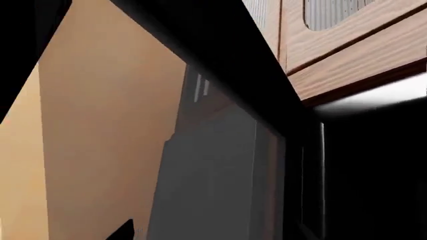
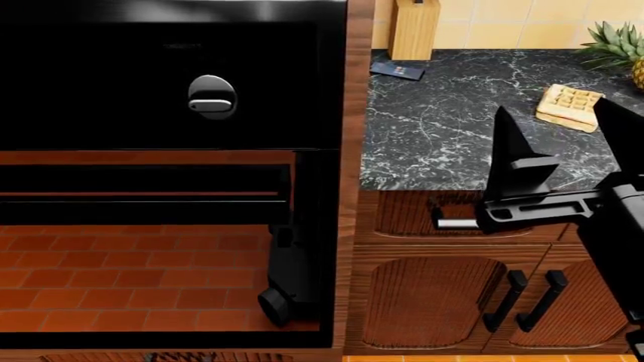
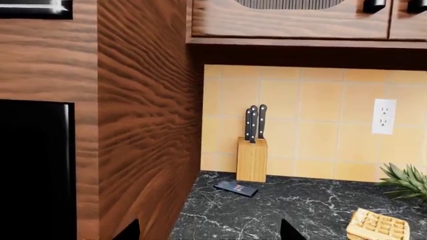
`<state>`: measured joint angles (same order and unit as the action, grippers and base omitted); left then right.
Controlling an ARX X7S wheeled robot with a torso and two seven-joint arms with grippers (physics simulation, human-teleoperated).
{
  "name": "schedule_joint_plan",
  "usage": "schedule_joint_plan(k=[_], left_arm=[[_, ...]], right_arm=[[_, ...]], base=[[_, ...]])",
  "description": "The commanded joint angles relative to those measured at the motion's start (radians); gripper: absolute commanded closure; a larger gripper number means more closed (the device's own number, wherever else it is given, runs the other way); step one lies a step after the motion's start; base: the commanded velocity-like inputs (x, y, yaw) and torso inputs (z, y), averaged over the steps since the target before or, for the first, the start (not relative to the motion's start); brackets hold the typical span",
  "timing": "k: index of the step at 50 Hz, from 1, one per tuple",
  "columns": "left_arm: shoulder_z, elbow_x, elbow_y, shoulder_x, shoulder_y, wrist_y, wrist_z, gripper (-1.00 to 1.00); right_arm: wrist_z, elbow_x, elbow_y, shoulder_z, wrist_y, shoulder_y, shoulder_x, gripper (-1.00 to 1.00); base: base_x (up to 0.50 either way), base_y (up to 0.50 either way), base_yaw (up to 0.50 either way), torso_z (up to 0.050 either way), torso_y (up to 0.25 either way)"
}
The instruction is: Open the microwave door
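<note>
Microwave [image 2: 171,75], black front, far left in head view; its door looks shut. Left claw: two dark tips show in left wrist view, spread wide. Right claw [image 2: 559,136] wide apart over the marble table [image 2: 443,121]. Only right wrist view shows knife block [image 3: 252,159] blades, wall outlet [image 3: 383,116].

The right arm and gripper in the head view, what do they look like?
The right gripper is matte black, with two flat, pointed, blade-like fingers rising from a blocky black body. A short silver-grey drawer handle shows behind it. The arm behind is black and boxy too. No cables or markings show.
</note>
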<state>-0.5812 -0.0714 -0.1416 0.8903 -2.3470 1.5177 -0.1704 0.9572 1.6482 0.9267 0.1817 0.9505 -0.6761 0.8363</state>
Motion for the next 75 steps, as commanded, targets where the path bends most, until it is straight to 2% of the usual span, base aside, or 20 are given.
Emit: schedule_joint_plan(k=[1, 5, 15, 27, 37, 42, 48, 59, 66, 75], left_arm=[[0.050, 0.909, 0.216, -0.177, -0.008, -0.165, 0.698, -1.00], [0.130, 1.046, 0.309, -0.209, -0.007, -0.274, 0.762, -1.00], [0.218, 1.181, 0.444, -0.210, -0.003, -0.387, 0.785, -1.00], [0.243, 1.248, 0.453, -0.091, 0.122, -0.298, 0.844, -1.00], [0.290, 1.283, 0.471, -0.033, 0.217, -0.223, 0.802, -1.00], [0.311, 1.288, 0.539, -0.037, 0.174, -0.224, 0.721, -1.00], [0.362, 1.259, 0.607, -0.056, 0.145, -0.267, 0.554, -1.00], [0.424, 1.172, 0.811, -0.139, -0.006, -0.426, 0.268, -1.00], [0.541, 1.181, 0.905, -0.192, -0.009, -0.533, 0.155, -1.00], [0.541, 1.131, 1.019, -0.204, -0.009, -0.570, 0.032, -1.00]], right_arm=[[-0.011, -0.016, -0.002, -0.003, 0.001, 0.011, -0.005, -1.00], [-0.009, -0.015, -0.002, -0.009, 0.001, 0.007, -0.006, -1.00], [0.014, 0.008, 0.003, -0.019, -0.003, -0.007, 0.003, -1.00], [0.037, 0.034, 0.014, -0.023, -0.010, -0.011, 0.014, -1.00], [0.057, 0.045, 0.015, -0.039, -0.009, -0.019, 0.016, -1.00], [0.068, 0.044, 0.016, -0.052, -0.007, -0.023, 0.010, -1.00], [0.092, 0.051, 0.016, -0.073, -0.005, -0.035, 0.006, -1.00], [0.165, 0.082, 0.021, -0.126, 0.000, -0.082, 0.000, -1.00], [0.248, 0.109, 0.013, -0.200, 0.014, -0.157, -0.020, -1.00], [0.307, 0.127, 0.001, -0.242, 0.020, -0.205, -0.027, -1.00]], base=[[0.00, 0.00, 0.00, 0.000, 0.000], [0.00, 0.00, 0.00, 0.000, 0.000], [0.00, 0.00, 0.00, 0.000, 0.000], [0.00, 0.00, 0.00, 0.000, 0.000], [0.00, 0.00, 0.00, 0.000, 0.000], [0.00, 0.00, 0.00, 0.000, 0.000], [0.00, 0.00, 0.00, 0.000, 0.000], [0.00, 0.00, 0.00, 0.000, 0.000], [0.00, 0.00, 0.00, 0.000, 0.000], [0.00, 0.00, 0.00, 0.000, 0.000]])
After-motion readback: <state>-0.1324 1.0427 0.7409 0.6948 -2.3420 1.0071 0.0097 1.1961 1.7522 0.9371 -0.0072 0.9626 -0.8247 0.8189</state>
